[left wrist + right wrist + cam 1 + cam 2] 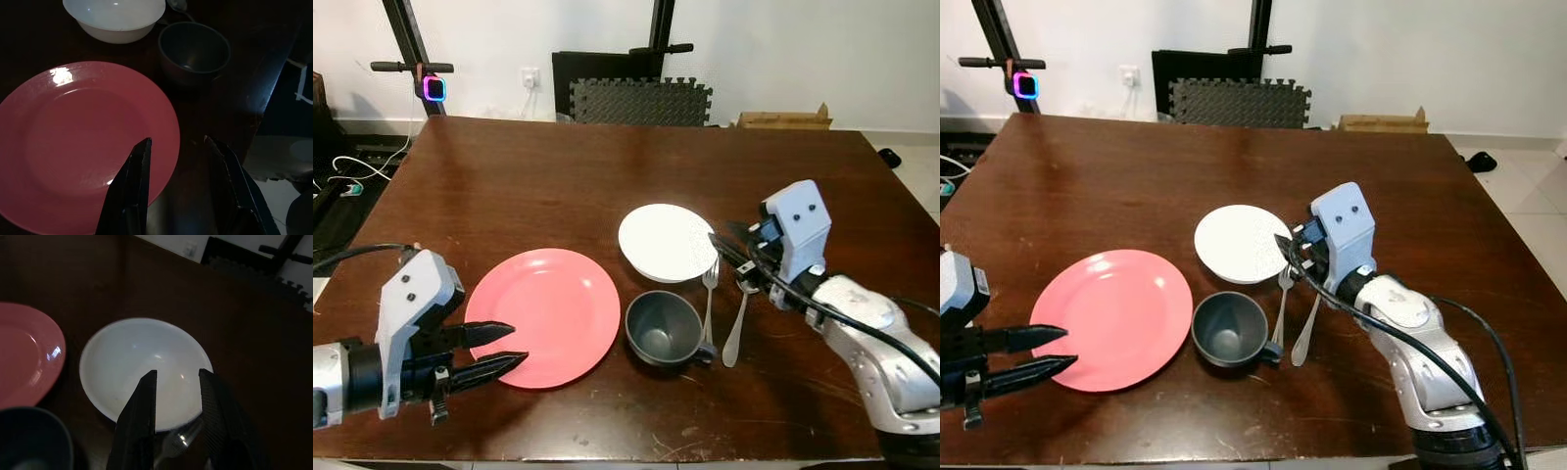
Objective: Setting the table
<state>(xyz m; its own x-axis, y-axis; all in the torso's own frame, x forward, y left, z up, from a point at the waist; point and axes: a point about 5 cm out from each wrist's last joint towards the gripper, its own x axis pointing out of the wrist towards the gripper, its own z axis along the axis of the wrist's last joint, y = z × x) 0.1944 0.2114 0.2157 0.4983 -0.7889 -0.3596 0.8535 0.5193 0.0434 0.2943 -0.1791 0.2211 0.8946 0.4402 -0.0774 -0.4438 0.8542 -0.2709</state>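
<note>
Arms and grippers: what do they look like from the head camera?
Both arms are silver metal with black cables running along them. Each wrist carries a pale grey angular housing with small dark screw holes. The left gripper and right gripper each have two long, tapered black fingers.

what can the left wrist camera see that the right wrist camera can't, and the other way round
Left wrist view alone: nearly the whole pink plate, with the left gripper at its near edge, jaws open and one finger over the plate; also the inside of the dark cup and the table's edge with floor past it.

Right wrist view alone: the white bowl from above, the right gripper at its edge with jaws open, a fork's head between the fingers, and the black foam mat by the wall.

Both share: plate, bowl, cup and dark wooden table.
</note>
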